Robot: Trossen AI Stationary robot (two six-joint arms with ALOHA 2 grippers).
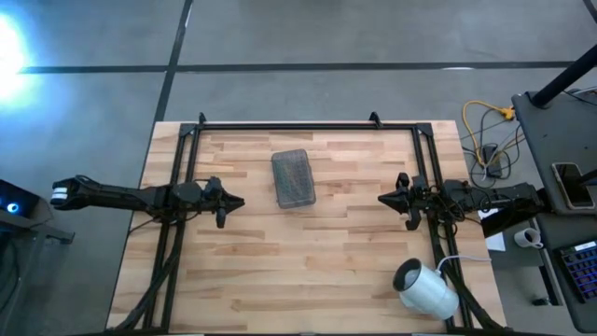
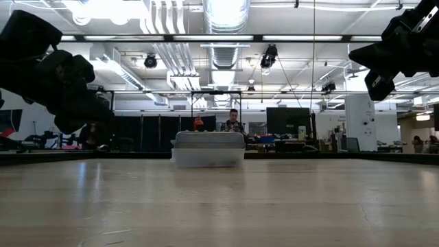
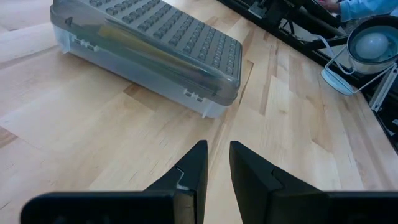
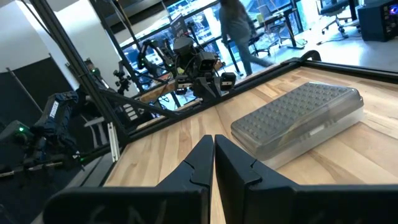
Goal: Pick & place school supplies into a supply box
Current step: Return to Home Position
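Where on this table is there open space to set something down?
Widest bare patch: the table below the left pincer and right pincer in the overhead view, from its left edge to the white lamp. Tighter between the pincers, where the closed box sits.

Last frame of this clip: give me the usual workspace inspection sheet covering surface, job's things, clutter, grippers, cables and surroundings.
Surface: wooden table, carrying only the items below.
Job's things: supply box at mid-table with its grey lid on; yellowish supplies show dimly through it; none seen loose outside.
Clutter: white lamp at the table's right edge, toward the high view's bottom.
Grippers: left gripper and right gripper on either side of the box, apart from it, holding nothing; left narrowly open, right shut.
Cables: yellow cable on the floor beyond the table's right side.
Surroundings: person in the room behind; mug on a desk at right.
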